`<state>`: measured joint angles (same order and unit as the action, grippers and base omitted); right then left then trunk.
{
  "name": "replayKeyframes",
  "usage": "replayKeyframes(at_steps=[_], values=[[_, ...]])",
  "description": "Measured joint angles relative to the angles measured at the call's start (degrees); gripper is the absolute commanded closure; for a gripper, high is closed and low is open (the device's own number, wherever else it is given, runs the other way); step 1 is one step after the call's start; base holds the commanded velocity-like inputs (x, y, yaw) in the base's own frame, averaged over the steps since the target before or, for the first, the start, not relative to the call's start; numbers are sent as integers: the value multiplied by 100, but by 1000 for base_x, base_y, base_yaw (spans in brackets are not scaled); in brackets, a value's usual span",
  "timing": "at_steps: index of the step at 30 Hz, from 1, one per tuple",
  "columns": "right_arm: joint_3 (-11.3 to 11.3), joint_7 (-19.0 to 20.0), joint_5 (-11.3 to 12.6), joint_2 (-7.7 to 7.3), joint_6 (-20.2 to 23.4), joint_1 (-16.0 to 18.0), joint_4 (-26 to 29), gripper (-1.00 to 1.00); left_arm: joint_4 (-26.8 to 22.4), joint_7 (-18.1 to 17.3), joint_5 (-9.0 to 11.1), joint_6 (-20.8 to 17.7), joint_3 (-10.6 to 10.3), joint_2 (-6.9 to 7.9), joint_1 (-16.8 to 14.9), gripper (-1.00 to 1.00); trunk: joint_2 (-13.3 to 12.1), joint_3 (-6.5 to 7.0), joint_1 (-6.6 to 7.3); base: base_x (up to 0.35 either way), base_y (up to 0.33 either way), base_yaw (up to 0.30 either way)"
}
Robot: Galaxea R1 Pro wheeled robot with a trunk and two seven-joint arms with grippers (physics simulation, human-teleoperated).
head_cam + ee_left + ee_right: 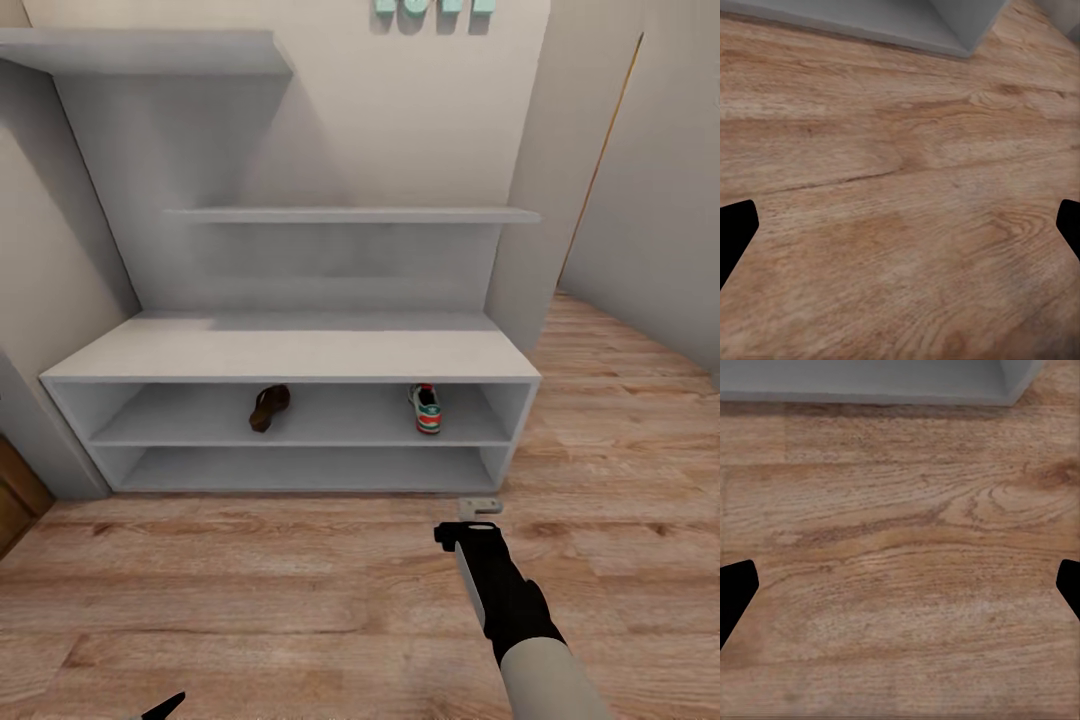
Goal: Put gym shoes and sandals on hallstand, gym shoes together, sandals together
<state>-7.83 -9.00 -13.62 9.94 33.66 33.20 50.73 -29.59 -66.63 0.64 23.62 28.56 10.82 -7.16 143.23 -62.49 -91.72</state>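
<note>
The right claw [900,585] hangs over bare corridor floor [300,590], its two dark fingertips [735,592] spread wide to opposite edges of its wrist view with nothing between them. In the head view the right arm [510,600] reaches up from about 5 o'clock, black at the wrist and pale grey further back, and its tip stops just short of the hallstand's [290,355] bottom right corner. A small grey part sits at the arm's far end (too blurred to make out in detail).

The left claw [900,232] is likewise spread, both tips at the margins of its own view, over wood planks with the pale grey base of the hallstand at the far edge. In the head view only a dark sliver of it [165,706] peeks in at about 7 o'clock.

Beyond the arms, at 12 o'clock, stands the hallstand: a low grey desk with two long open shelves beneath and stepped wall shelves above. On the upper of the two open shelves lies one brown sandal [269,407], left of centre, and one gym shoe [426,408], cream with green and red, near the right end. The two are well apart. The lower open shelf holds nothing that can be seen.
</note>
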Motion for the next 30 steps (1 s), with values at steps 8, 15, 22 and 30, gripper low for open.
replayKeyframes(at_steps=[8,15,22,30], values=[[3,6,-1,0,0,-2,-3,-100,-2,11,0,0,-2,0,0,-100,0,0,1,-16,0,0],[10,93,-2,-1,-14,-14,-493,-100,7,42,-1,-5,1,0,0,-100,0,0,1,-1,0,0],[14,246,-1,-1,-282,-19,-1202,-100,35,178,0,0,-3,0,0,-100,0,0,1,0,0,0],[30,341,-8,-162,-1149,-24,-1935,-100,55,252,0,2,-6,-2,0,-100,0,0,1,0,0,0]])
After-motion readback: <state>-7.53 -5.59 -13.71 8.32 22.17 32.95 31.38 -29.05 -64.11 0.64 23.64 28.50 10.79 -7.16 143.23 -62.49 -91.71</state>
